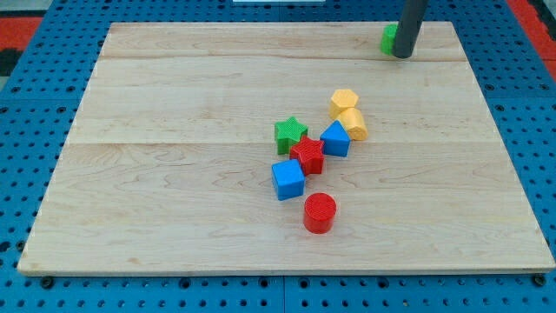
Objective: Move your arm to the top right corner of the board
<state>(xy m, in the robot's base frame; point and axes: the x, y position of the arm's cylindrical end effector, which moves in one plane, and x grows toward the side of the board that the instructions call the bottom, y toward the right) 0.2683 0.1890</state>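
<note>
Down on the board (174,87) sits my tip (402,56), near the view's top right corner and touching a green block (388,38). Being a bare rod, it grips nothing. Other blocks cluster mid-board, close together.

I see a blue pegboard surface (35,287) with rows of holes around all desk edges, and red patches (26,22) past both top corners. Even lighting.
</note>
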